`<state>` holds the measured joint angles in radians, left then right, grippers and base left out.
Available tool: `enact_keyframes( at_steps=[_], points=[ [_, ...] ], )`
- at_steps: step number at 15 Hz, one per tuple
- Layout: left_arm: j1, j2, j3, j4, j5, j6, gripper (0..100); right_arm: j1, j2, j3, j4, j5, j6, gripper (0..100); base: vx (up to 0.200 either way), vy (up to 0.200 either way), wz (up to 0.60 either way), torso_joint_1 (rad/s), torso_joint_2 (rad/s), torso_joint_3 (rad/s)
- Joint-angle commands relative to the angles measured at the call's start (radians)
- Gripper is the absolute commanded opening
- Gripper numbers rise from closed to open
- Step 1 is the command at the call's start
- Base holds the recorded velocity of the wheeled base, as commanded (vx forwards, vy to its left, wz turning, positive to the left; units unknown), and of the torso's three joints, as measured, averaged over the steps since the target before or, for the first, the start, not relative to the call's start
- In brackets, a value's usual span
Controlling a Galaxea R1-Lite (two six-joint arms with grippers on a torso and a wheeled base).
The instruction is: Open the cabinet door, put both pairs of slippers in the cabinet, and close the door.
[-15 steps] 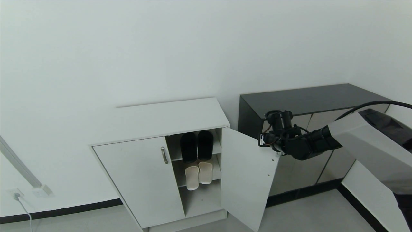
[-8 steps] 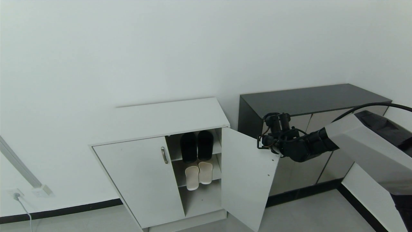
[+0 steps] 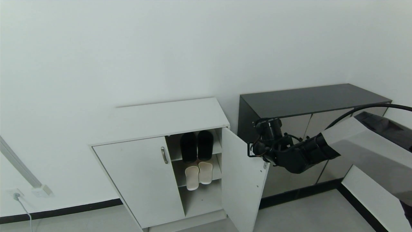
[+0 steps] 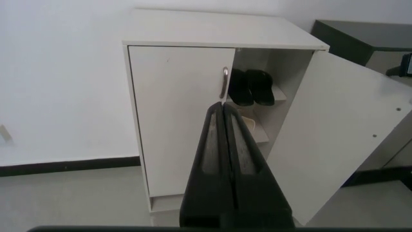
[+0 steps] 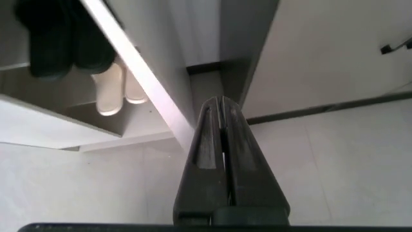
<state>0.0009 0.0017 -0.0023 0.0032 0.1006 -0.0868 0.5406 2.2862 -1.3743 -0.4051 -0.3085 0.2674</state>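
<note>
The white cabinet (image 3: 167,120) has its left door shut, with a metal handle (image 3: 164,155), and its right door (image 3: 241,174) swung partly open. Inside, a black pair of slippers (image 3: 196,145) stands on the upper shelf and a beige pair (image 3: 198,174) on the shelf below. My right gripper (image 3: 255,150) is shut and sits at the outer face of the open door, near its top free edge. The right wrist view has the shut right gripper (image 5: 222,103) beside the door's edge (image 5: 145,80). My left gripper (image 4: 223,108) is shut and empty, held back in front of the cabinet (image 4: 180,96).
A dark low sideboard (image 3: 309,100) stands right of the white cabinet, close behind my right arm. A wall socket with a cable (image 3: 16,195) and a slanted conduit (image 3: 19,164) are at the far left. Grey floor (image 3: 305,216) lies in front.
My right gripper has moved left against the open door. The door has swung a little toward the cabinet. The slippers have stayed in place.
</note>
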Motion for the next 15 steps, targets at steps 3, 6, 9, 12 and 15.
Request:
enact_keyframes(
  at_steps=[3,6,9,12,15],
  points=[
    [0.001,0.0,-0.001,0.0,0.001,-0.001,0,0.114,-0.088,0.106,-0.044,0.002,0.001,0,0.0,0.0,0.0,0.0,0.0,0.0],
    [0.001,0.0,-0.001,0.0,0.001,-0.001,0,0.171,-0.113,0.135,-0.061,0.002,0.001,0,0.0,0.0,0.0,0.0,0.0,0.0],
    [0.001,0.0,-0.001,0.0,0.001,-0.001,0,0.191,-0.149,0.17,-0.075,0.003,-0.039,0,0.0,0.0,0.0,0.0,0.0,0.0],
    [0.001,0.0,-0.001,0.0,0.001,-0.001,0,0.19,-0.171,0.195,-0.075,0.006,-0.045,0,0.0,0.0,0.0,0.0,0.0,0.0],
    [0.001,0.0,-0.001,0.0,0.001,-0.001,0,0.19,-0.171,0.199,-0.077,0.008,-0.045,0,0.0,0.0,0.0,0.0,0.0,0.0]
  ],
)
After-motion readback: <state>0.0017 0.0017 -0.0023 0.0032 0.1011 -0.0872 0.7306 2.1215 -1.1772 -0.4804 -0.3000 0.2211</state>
